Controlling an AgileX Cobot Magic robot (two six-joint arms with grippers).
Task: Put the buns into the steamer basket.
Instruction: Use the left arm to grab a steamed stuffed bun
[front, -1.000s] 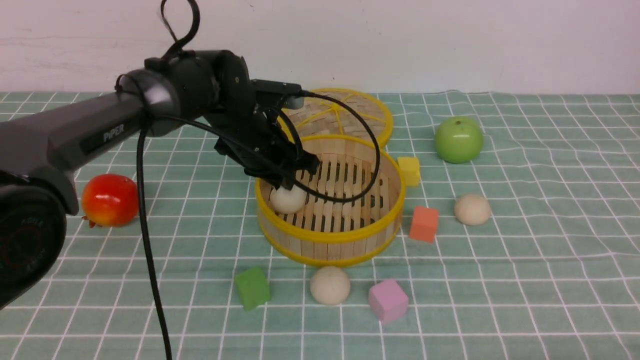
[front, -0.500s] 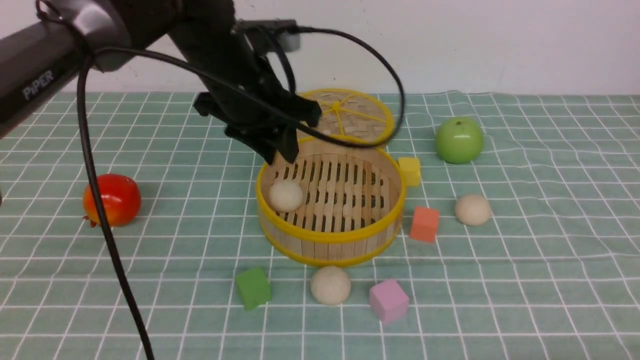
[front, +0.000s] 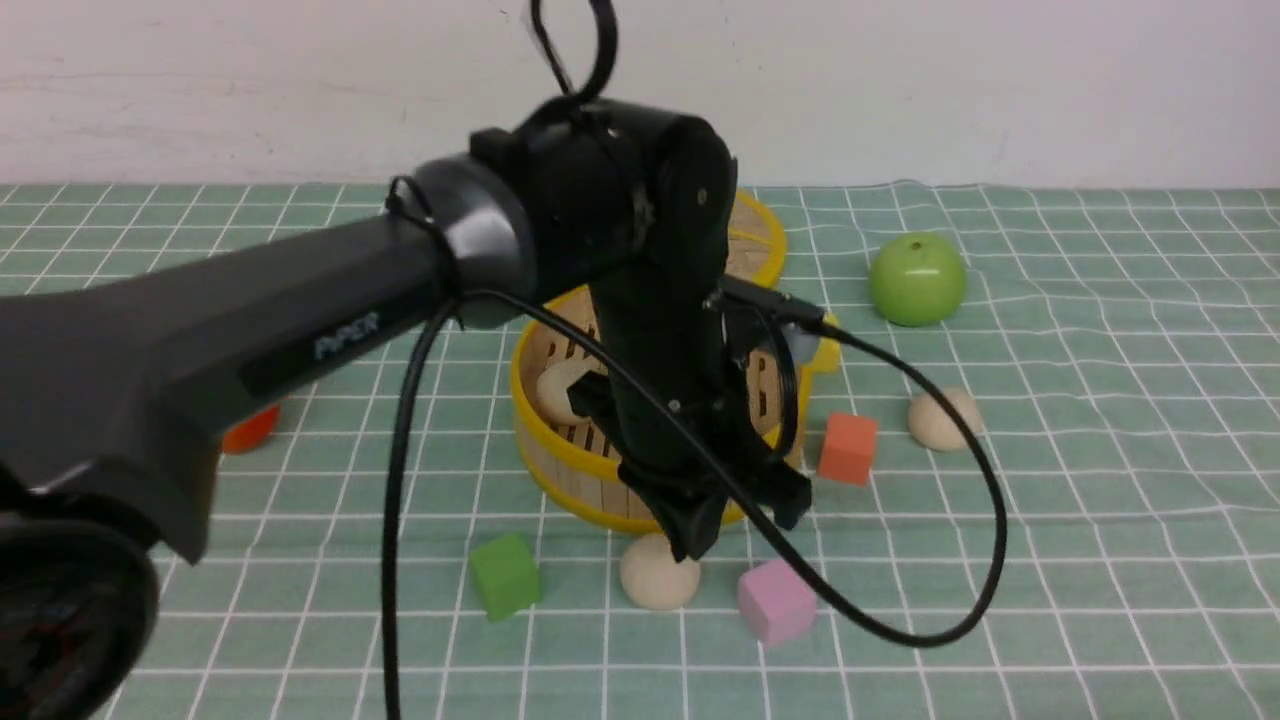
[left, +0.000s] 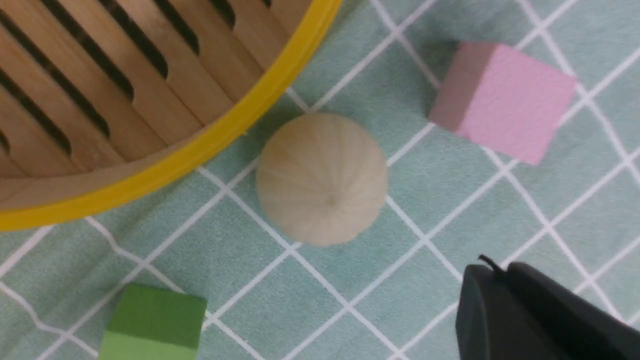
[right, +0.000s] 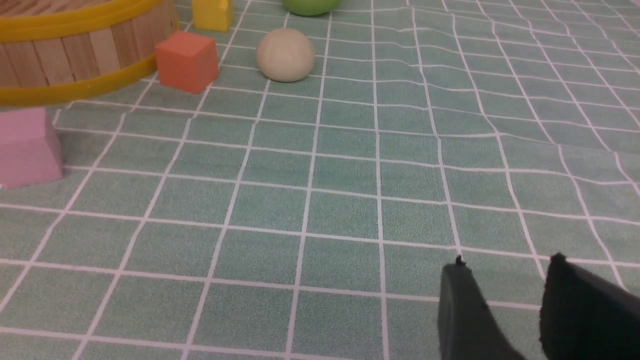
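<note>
We judge the bun (left: 322, 178) at the steamer basket's (left: 225, 131) six o'clock light and grippy; pinch its middle. Left jaws unclear, right jaws parted, empty.

My surface (front: 1100, 560), under a green checked cloth, carries the steamer basket (front: 570, 470), its lid (front: 760, 240) behind, a green apple (front: 917, 280), orange cube (front: 848, 448), pink cube (front: 776, 600), green cube (front: 505, 575), one bun (front: 650, 585) before the basket and another bun (front: 928, 428) near the orange cube.
</note>
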